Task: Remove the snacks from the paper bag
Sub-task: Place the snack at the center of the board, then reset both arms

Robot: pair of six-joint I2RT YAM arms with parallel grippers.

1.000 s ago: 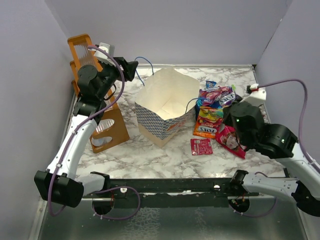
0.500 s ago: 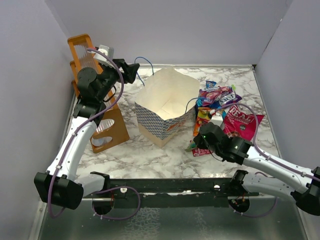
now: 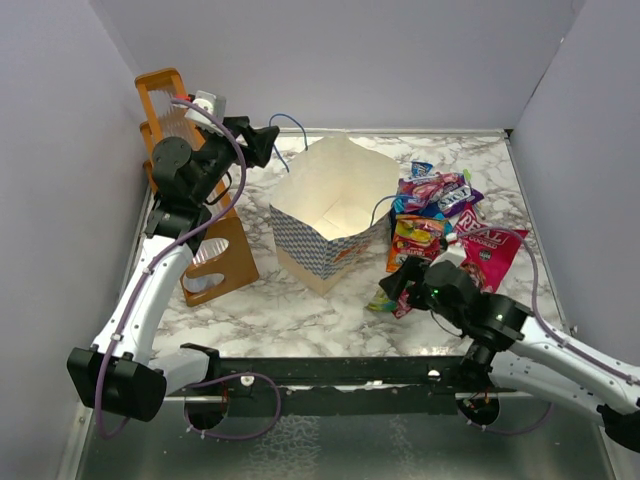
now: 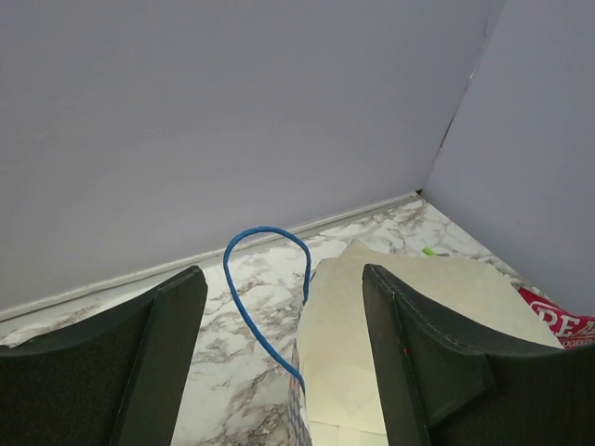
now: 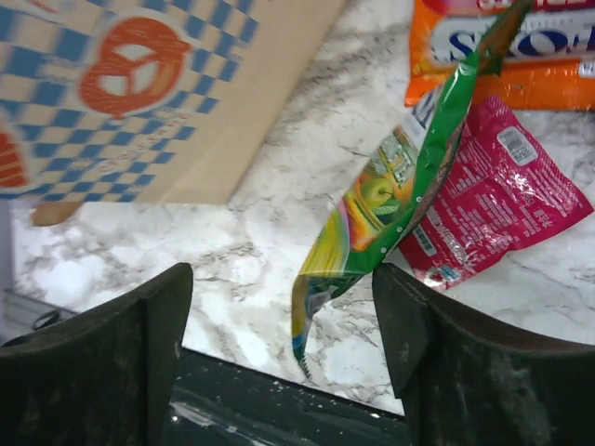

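Observation:
The blue-and-white checkered paper bag (image 3: pixel 325 215) stands open in the middle, and what shows of its cream inside holds nothing. Its right side shows in the right wrist view (image 5: pixel 167 102). The snacks (image 3: pixel 435 200) lie heaped to its right, with the pink-red "REAL" pouch (image 3: pixel 490 248) beside them. My right gripper (image 3: pixel 397 287) is open at the front of the pile. A green-yellow candy bag (image 5: pixel 395 200) stands edge-on between its jaws (image 5: pixel 279 279), not pinched. My left gripper (image 4: pixel 284 274) is open above the bag's back left corner and blue cord handle (image 4: pixel 270 288).
An orange wooden rack (image 3: pixel 190 200) stands left of the bag, under my left arm. A small pink packet (image 5: pixel 502 186) and an orange-red bag (image 5: pixel 502 46) lie by the candy bag. The table's dark front rail (image 5: pixel 279 409) is just below my right gripper.
My right gripper swung from the right of the pile to its front left and opened, letting go of the green-yellow candy bag. The left arm barely moved.

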